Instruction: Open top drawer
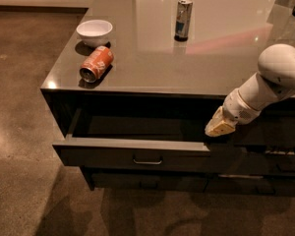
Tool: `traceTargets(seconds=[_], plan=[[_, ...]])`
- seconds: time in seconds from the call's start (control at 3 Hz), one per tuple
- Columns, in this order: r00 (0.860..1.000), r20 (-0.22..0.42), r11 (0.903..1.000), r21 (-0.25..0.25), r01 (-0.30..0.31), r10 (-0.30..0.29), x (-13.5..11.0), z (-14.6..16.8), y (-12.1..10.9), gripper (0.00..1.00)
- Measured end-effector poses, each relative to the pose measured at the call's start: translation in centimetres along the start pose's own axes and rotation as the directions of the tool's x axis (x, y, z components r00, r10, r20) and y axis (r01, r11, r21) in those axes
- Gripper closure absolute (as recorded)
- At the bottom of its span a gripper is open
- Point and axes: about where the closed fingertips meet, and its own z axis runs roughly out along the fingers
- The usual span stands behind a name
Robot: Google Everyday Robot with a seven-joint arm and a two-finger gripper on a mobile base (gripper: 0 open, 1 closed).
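The top drawer (103, 154) is standing pulled well out from under the tabletop (157, 70). Its flat front is running left to right across the view, with the bar handle (147, 160) sitting at the middle of that front. Above it, a white bowl (94, 29) and a tipped orange can (96, 63) are lying near the left corner, and an upright can (183, 18) is standing farther back.

At the right, the claw (219, 126) is hovering at the drawer's right end, just above the front's top edge. I cannot tell whether it is touching the front, but its opening is narrow. The handle and most of the front are therefore lying to the claw's left and slightly below it. Any further pull would be running toward the viewer, square to the front's long axis. I am judging the opening as nearly done.
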Motion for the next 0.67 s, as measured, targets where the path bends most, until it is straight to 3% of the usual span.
traceTargets(seconds=[0.33, 0.67], plan=[[1.000, 0.002, 0.9986, 0.043, 0.030, -0.030, 0.3, 1.5, -0.2, 1.00], [0.992, -0.036, 0.9847, 0.122, 0.124, -0.120, 0.5, 4.6, -1.2, 1.00]])
